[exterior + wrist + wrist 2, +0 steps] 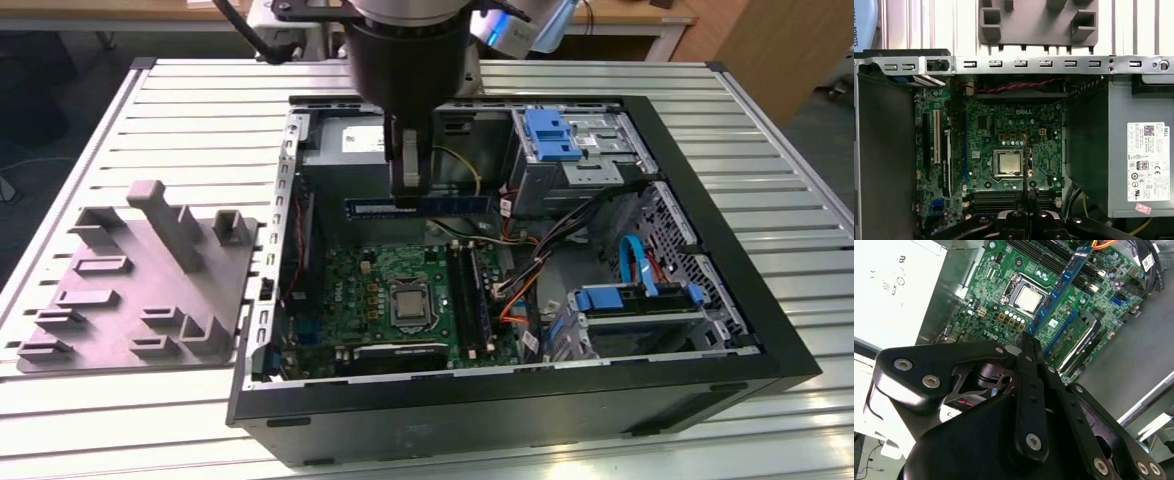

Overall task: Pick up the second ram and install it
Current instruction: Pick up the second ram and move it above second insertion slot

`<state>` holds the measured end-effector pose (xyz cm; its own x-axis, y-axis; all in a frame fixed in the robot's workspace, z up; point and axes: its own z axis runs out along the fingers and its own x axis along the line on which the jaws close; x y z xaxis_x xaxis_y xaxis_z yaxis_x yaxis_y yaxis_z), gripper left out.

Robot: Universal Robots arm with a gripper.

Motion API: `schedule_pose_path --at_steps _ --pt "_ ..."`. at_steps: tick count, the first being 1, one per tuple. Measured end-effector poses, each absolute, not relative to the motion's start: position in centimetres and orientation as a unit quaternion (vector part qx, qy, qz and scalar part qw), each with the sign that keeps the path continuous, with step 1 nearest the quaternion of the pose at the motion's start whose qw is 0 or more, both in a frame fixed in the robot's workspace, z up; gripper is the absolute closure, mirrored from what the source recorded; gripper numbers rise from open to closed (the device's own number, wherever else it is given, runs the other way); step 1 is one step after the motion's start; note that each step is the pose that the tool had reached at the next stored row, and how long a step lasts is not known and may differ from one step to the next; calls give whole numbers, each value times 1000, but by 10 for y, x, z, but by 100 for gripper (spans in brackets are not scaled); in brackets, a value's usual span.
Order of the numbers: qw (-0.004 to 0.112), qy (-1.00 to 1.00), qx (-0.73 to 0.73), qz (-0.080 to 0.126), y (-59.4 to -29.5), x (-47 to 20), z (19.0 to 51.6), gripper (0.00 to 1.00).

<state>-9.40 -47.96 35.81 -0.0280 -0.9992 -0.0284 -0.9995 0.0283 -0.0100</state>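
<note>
Bench: ribbed aluminium table [160,110]. An open computer case [747,330] lies on its side on it. A grey moulded fixture [134,280] sits outside the case, well apart from the tool.

Tool: gripper [408,192] hangs over the open case with its fingers pressed together on the second ram [447,207], pinching the board's upper edge at about mid-length. The stick is level and in the air, clear above the motherboard [360,290] and touching nothing else. The processor socket [1007,162] lies almost straight beneath the fingertips. The memory slots [465,285] are lower and off to one side.

Risks (my judgement):
- The stick runs roughly crosswise to the slots. Brought down without a turn, it would land on the socket or the slot walls.
- The grip on the thin board is narrow, so seating force could pivot or slip it.
- Loose cables [534,265] crowd the far side of the slots and may snag a corner.

Hard to make out:
- In the second wrist view the linkages hide the pad contact and half of the stick [1061,282].
- I cannot make out the notch position, the latch state, or whether a neighbouring slot is already filled.
- In the first wrist view the board is just a thin edge-on line [1025,160].
</note>
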Motion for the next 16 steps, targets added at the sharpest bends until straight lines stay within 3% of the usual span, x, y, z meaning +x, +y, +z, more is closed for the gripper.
schedule_pose_path --at_steps 16 --pt "18 712 -702 11 -481 -94 330 89"
